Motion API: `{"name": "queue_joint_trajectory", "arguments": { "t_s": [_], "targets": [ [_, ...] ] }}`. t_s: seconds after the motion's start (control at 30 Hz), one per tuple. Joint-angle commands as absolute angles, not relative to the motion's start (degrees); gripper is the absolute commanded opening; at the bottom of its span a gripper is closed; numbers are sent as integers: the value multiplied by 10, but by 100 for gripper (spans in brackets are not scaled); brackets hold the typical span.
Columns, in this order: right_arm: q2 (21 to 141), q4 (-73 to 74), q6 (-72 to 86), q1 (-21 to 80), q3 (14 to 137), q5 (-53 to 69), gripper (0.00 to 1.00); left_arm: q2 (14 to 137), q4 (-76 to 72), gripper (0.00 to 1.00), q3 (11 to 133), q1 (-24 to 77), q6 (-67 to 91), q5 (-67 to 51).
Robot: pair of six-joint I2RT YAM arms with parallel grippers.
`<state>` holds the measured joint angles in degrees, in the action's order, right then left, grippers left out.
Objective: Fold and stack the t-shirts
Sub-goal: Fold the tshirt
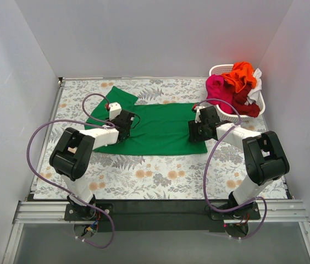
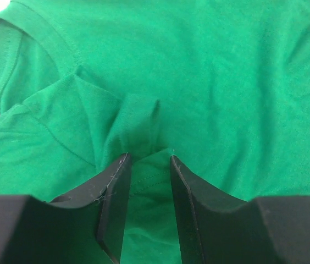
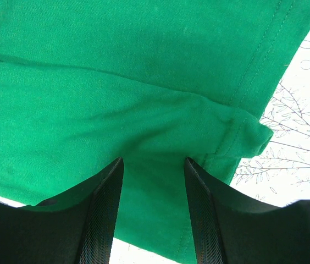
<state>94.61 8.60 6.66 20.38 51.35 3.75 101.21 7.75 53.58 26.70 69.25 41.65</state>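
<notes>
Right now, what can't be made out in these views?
Wrist views: whether the left pincer or right pincer truly clamps the green shirt lying between its jaws.
Top view: both pincers' tips, covered from above by the pincers' own bodies.
Basket, top view: how many shirts; the pile hides lower ones.

The spread t-shirt (image 1: 160, 127) is lying across the middle of the table (image 1: 160, 177), reaching from centre left to centre right of the top view. The left gripper (image 1: 127, 122) is sitting on its left end and the right gripper (image 1: 194, 131) on its right end, each with cloth between its fingers. The basket (image 1: 216, 70) is standing at the table's upper right corner, behind the right gripper, with the heaped t-shirts (image 1: 233, 88) lying in it and hanging over its front rim.
</notes>
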Motion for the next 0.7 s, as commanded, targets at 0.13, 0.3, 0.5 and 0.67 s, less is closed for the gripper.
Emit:
{"name": "queue_joint_trajectory", "arguments": {
  "t_s": [0.13, 0.3, 0.5, 0.67],
  "targets": [
    [955, 106, 60, 207, 530, 31, 44, 1014, 64, 33, 566, 268, 683, 410],
    [960, 106, 59, 210, 532, 33, 44, 1023, 62, 34, 570, 268, 675, 409],
    [961, 108, 57, 213, 534, 30, 43, 1045, 67, 34, 573, 268, 676, 405],
    [962, 110, 56, 213, 535, 27, 44, 1041, 71, 17, 570, 268, 680, 409]
  ]
}}
